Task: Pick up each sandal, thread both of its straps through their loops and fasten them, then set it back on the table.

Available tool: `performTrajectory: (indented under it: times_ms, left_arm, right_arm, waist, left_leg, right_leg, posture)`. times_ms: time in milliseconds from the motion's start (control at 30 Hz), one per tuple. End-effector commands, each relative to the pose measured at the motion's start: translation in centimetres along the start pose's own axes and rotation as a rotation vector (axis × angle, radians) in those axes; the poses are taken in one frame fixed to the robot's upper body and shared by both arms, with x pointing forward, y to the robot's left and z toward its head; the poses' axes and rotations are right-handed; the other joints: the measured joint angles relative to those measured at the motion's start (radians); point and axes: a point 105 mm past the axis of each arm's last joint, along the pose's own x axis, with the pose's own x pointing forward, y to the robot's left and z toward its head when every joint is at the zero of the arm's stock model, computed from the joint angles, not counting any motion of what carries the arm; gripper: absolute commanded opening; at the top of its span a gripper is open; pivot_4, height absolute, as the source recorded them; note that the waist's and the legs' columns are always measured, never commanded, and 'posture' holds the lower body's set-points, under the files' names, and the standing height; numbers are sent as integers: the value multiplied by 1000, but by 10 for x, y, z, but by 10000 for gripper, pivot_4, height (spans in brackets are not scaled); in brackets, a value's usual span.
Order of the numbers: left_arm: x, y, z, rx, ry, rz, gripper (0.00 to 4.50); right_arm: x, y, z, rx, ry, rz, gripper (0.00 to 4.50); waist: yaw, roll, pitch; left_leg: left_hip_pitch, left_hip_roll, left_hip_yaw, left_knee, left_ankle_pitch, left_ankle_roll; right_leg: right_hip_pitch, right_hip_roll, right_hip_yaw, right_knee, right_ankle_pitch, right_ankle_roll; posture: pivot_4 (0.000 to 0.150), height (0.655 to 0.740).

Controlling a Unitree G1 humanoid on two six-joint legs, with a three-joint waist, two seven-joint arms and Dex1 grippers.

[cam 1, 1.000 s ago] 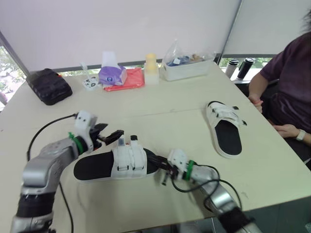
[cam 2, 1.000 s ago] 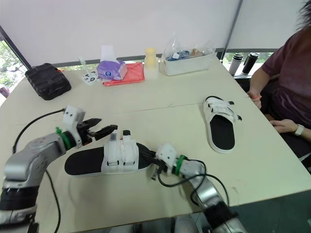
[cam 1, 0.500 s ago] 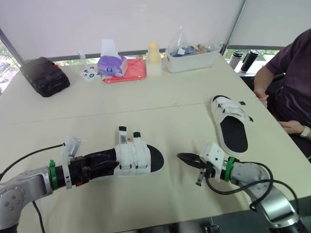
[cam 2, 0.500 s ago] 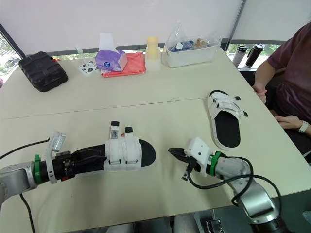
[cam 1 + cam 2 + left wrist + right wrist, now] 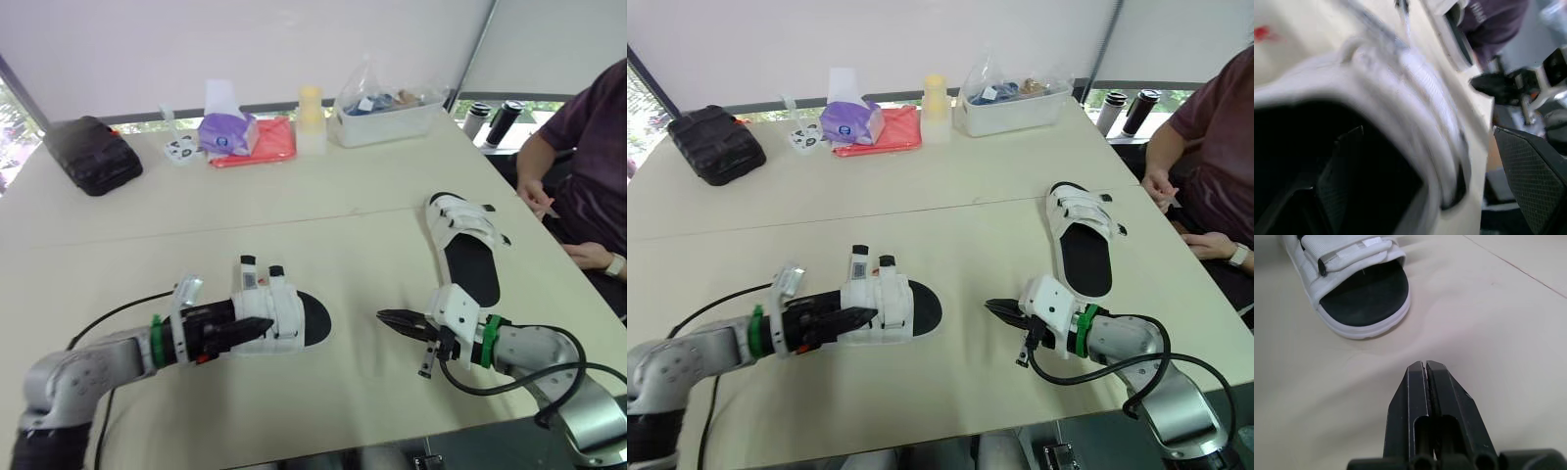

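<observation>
One white sandal (image 5: 269, 305) with a black footbed lies flat on the table's near left, with two strap ends standing up at its far side. My left gripper (image 5: 238, 331) is open and rests over its heel end, one finger (image 5: 1339, 169) on the black footbed and the other finger (image 5: 1535, 169) off to the side. My right gripper (image 5: 384, 317) is shut and empty, a short gap from the sandal's toe (image 5: 1362, 301) and pointing at it. The second sandal (image 5: 468, 257) lies farther right, straps across it.
A person (image 5: 588, 147) sits at the table's right edge, hands close to the second sandal. Along the back stand a black pouch (image 5: 93, 157), a tissue pack (image 5: 227, 129), a red packet (image 5: 266, 145), a yellow bottle (image 5: 311, 116) and a white bin (image 5: 387, 116).
My left gripper has slid forward along the near sandal's heel toward its straps. The right gripper has moved away from the toe end and drawn back to the right, shut.
</observation>
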Motion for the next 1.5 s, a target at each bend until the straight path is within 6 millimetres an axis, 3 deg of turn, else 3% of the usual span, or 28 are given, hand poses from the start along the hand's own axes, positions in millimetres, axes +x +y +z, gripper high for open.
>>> performTrajectory:
  times_ms: [33,100,233,400,433,567,700,867,967,1033,1167,1300,1400,1500]
  left_arm:
    - [12,5,-3,6,5,-6,44336]
    - [16,5,3,0,-36,-9,44336]
    - [21,-2,1,-9,-35,-38,27381]
    - [28,-10,1,-2,-35,-61,2478]
    - [30,-12,5,5,-53,-66,486]
    - [50,-12,42,68,-245,6,486]
    - [68,12,78,146,-406,204,486]
    - [99,43,121,23,-645,343,486]
    - [99,59,138,-141,-812,425,486]
    - [100,65,146,-235,-914,447,486]
    - [110,66,147,-238,-974,497,486]
    - [122,77,126,-255,-908,566,486]
    - [126,83,111,-253,-848,581,13301]
    - [118,90,106,-247,-843,638,27452]
  right_arm:
    - [-5,-1,11,-40,-19,-19,0]
    - [-8,0,8,-37,-8,-29,0]
    - [-9,3,7,-28,-2,-38,0]
    - [-10,7,4,-8,6,-48,0]
    - [-10,7,3,-3,8,-51,0]
    - [-7,4,0,29,1,-83,0]
    - [0,2,-1,36,-10,-88,0]
    - [17,0,5,45,-56,-88,0]
    - [19,-4,4,42,-53,-101,0]
    - [21,-5,2,43,-53,-103,0]
    - [25,-3,2,46,-59,-103,0]
    - [25,-3,2,48,-60,-108,0]
    - [26,-3,2,48,-61,-110,0]
    - [26,-3,1,49,-60,-112,0]
  waist:
    - [4,0,0]
    - [7,0,0]
    - [5,0,0]
    - [7,0,0]
    - [7,0,0]
    - [15,0,0]
    - [29,-1,-1]
    - [32,-1,-1]
    - [32,-1,-1]
    - [32,-1,-1]
    - [32,-2,-1]
    - [32,-2,-1]
    - [31,-2,-1]
    - [31,-2,-1]
  left_leg:
    - [0,0,0,2,0,0]
    - [0,1,0,3,0,0]
    - [-2,0,-1,10,-1,3]
    - [-1,0,0,13,-2,3]
    - [-1,0,0,14,-2,3]
    - [-2,-1,-1,16,-2,3]
    - [-2,-3,2,19,-1,3]
    - [-1,-3,4,22,-1,3]
    - [-4,-5,4,26,-3,5]
    - [-5,-8,4,28,-4,7]
    - [-5,-10,4,28,-4,7]
    - [-5,-10,4,29,-4,7]
    - [-4,-10,5,30,-4,8]
    - [-4,-10,5,30,-4,8]
  right_leg:
    - [1,0,0,0,0,0]
    - [2,0,0,0,1,1]
    - [3,0,1,1,1,2]
    - [4,0,1,2,3,4]
    - [5,0,1,2,3,4]
    - [6,-1,1,2,4,6]
    - [6,1,2,2,9,5]
    - [6,2,3,2,11,4]
    - [6,0,3,2,12,6]
    - [6,-1,3,2,13,8]
    - [6,-2,4,1,14,9]
    - [6,-2,4,2,14,10]
    - [7,-2,5,2,15,11]
    - [7,-2,5,3,15,11]
  posture:
    - [1500,7400]
    - [1500,7400]
    - [1500,7400]
    - [1500,7400]
    - [1500,7400]
    - [1500,7400]
    - [1500,7400]
    - [1500,7400]
    - [1500,7400]
    - [1500,7400]
    - [1500,7400]
    - [1500,7400]
    - [1500,7400]
    - [1500,7400]
